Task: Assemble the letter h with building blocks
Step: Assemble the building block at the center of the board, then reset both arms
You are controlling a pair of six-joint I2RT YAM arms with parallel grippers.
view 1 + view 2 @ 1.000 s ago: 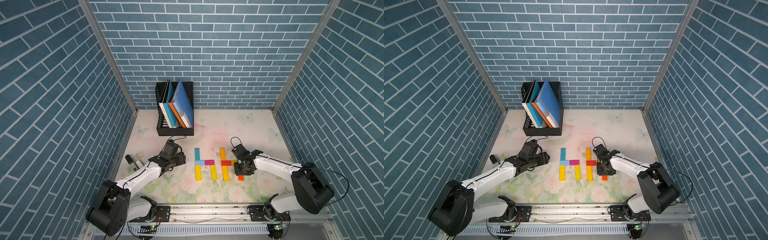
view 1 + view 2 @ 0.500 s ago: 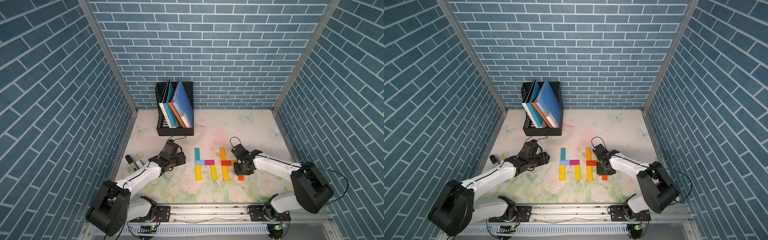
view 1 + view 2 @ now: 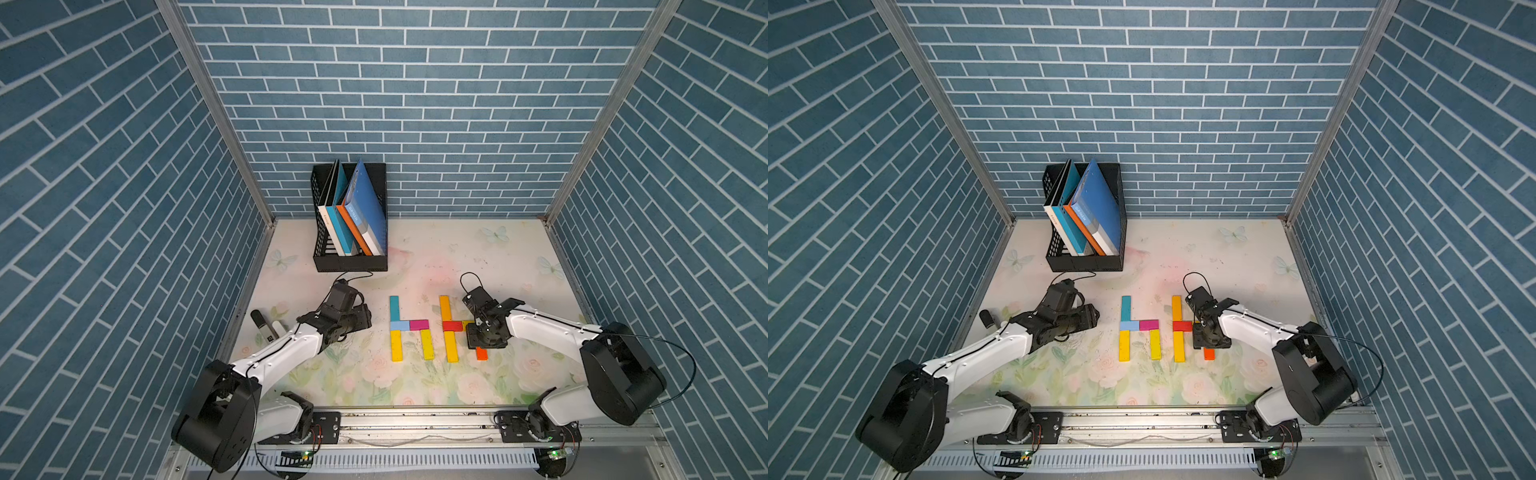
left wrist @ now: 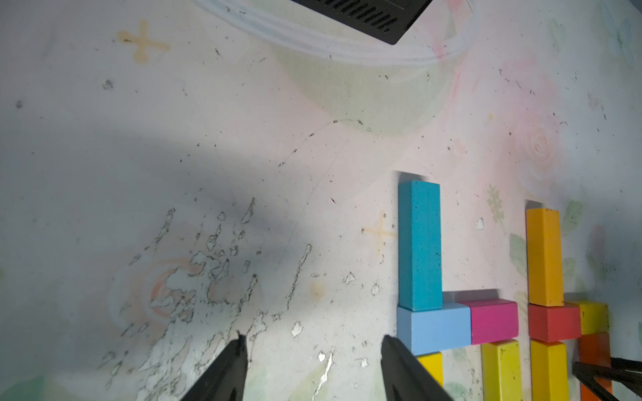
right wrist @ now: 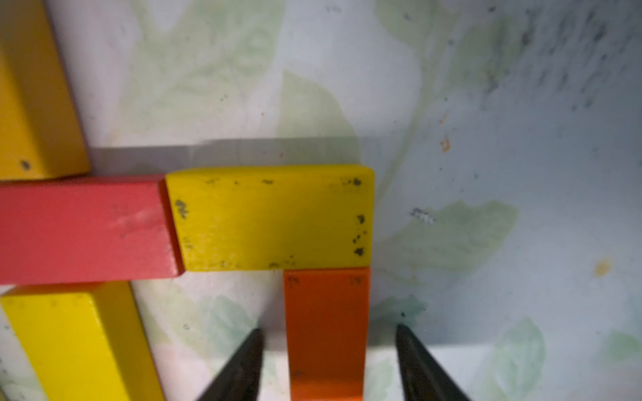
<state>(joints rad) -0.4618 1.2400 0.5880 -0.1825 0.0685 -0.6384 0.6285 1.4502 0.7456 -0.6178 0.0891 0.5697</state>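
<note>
Two groups of building blocks lie on the floral mat. The left group has a teal bar (image 3: 394, 308), light-blue (image 3: 400, 325) and magenta (image 3: 419, 324) pieces and two yellow bars (image 3: 396, 345). The right group has an amber bar (image 3: 445, 307), a red piece (image 5: 83, 229), a short yellow piece (image 5: 271, 218) and an orange block (image 5: 326, 347) lying flat against the yellow piece's end. My right gripper (image 5: 329, 331) is open astride the orange block, with a gap on each side. My left gripper (image 4: 314, 339) is open over bare mat beside the light-blue piece (image 4: 434, 328).
A black file rack (image 3: 350, 262) holding books stands at the back left. A small black-and-white object (image 3: 262, 324) lies by the left wall. Brick-patterned walls close in three sides, and a metal rail runs along the front.
My right gripper has gone from shut to open, letting go of the orange block, which stays on the mat. The left arm has not moved.
</note>
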